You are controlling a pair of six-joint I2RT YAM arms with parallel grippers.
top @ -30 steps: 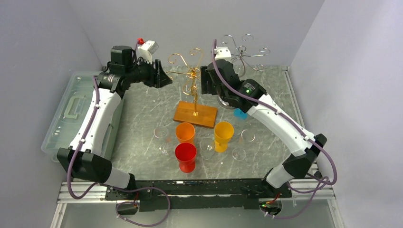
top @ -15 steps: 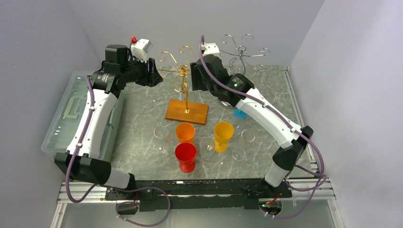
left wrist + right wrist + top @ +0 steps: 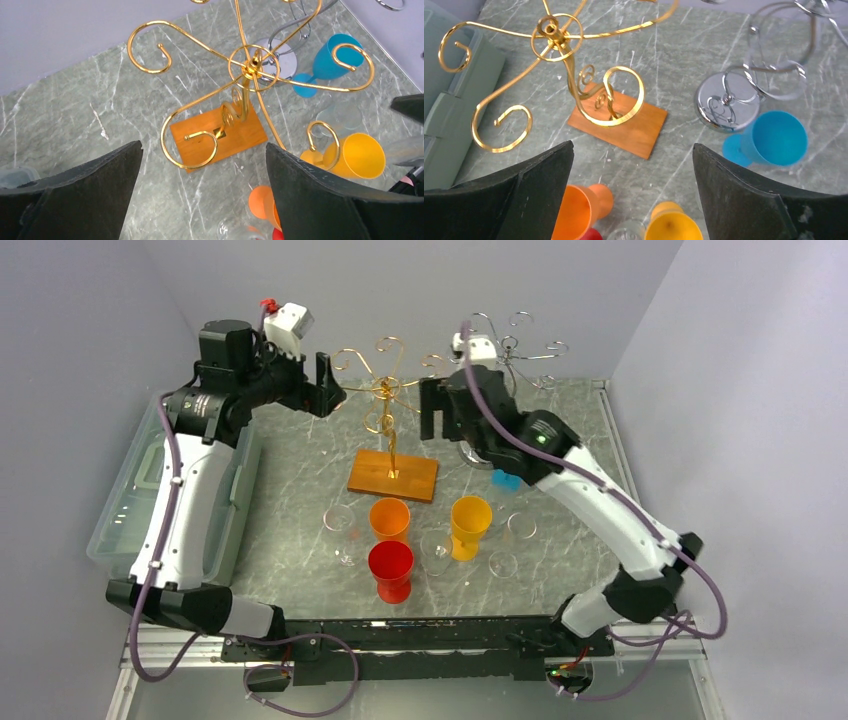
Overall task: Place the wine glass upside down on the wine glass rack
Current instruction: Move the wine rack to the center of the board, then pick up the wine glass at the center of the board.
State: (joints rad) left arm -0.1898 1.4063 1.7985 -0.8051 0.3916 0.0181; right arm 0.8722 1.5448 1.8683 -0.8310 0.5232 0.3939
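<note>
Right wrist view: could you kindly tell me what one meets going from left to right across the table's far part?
plastic bin → gold rack → chrome rack base → blue glass

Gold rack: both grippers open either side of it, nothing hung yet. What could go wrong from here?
1. The gold rack's curled hooks reach toward the left gripper and right gripper; a finger could snag one and tip it on its small wooden base.
2. The orange glass, red glass, yellow glass and clear glasses stand crowded; picking one may topple a neighbour.
3. The clear ones are hard to see against the marbled table.
</note>
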